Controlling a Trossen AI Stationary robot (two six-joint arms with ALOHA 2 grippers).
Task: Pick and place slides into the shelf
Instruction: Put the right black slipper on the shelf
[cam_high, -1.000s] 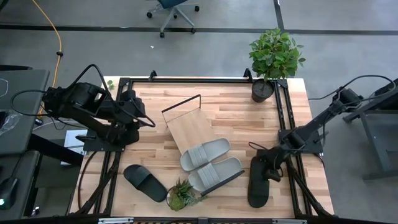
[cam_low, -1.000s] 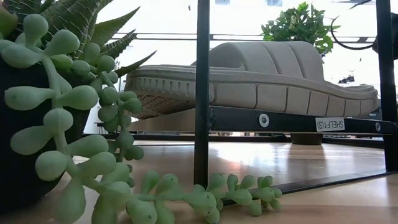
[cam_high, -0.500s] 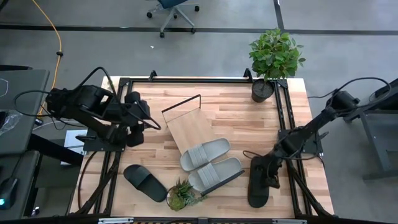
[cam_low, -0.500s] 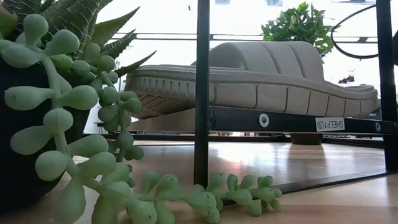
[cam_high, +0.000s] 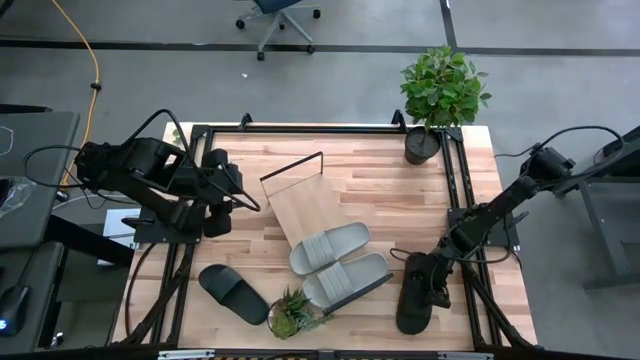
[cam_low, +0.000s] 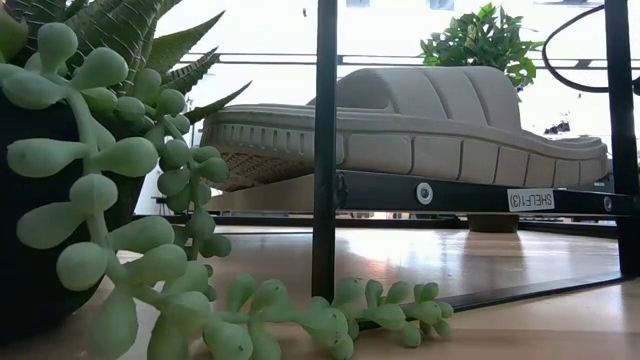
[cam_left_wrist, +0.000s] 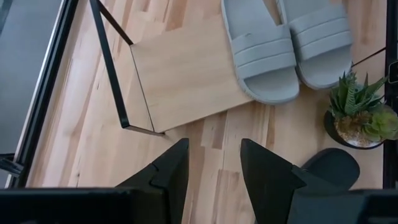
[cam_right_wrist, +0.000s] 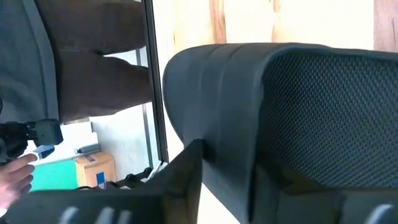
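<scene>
Shelf (cam_high: 309, 211), a long flat light-wood board with thin black rod ends, lies diagonally mid-table; two light grey rubber slides (cam_high: 340, 262) sit on its near end. Right gripper (cam_high: 432, 284), right of the shelf, pinches a black rubber slide (cam_high: 414, 303) by its strap. Left gripper (cam_left_wrist: 211, 165) hovers left of the shelf, fingers spread. Another black slide (cam_high: 233, 293) lies near a small potted succulent (cam_high: 290, 311).
</scene>
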